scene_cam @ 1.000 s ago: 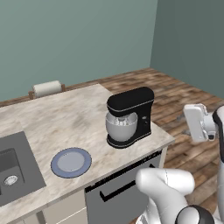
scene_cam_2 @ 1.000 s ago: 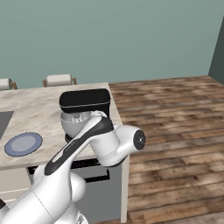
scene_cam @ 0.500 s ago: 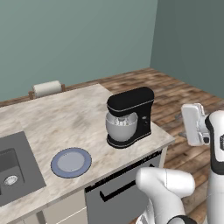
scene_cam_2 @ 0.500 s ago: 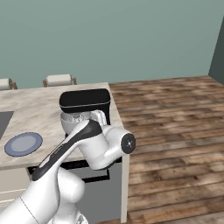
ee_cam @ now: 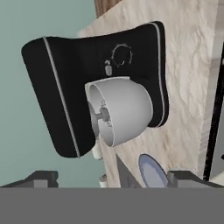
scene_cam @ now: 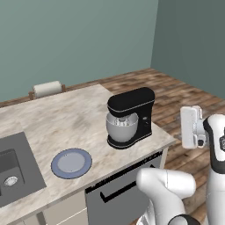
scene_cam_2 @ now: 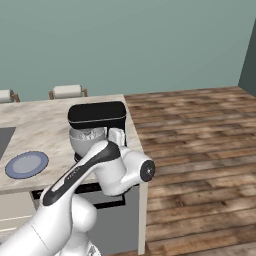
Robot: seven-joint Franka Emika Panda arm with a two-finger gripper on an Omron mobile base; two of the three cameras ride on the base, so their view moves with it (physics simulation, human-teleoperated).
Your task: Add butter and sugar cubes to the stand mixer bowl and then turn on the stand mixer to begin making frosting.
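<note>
The glossy black stand mixer stands near the right end of the marble counter, with the silvery stand mixer bowl under its head. My gripper hovers off the counter's right edge, level with the mixer and apart from it. In the hand view the picture is rolled sideways: the stand mixer and its bowl lie ahead of my gripper, whose fingertips stand wide apart with nothing between them. From the right base view my gripper sits in front of the stand mixer. Butter and sugar cubes are out of view.
A round blue-grey plate lies on the counter left of the mixer, bare on top. A dark sink is set in at far left. A dark appliance front sits under the counter edge. Chairs stand behind; wooden floor lies to the right.
My arm has swung, bringing the hand a little nearer the mixer from the right. The jaws stayed open. Mixer, bowl and plate have not moved.
</note>
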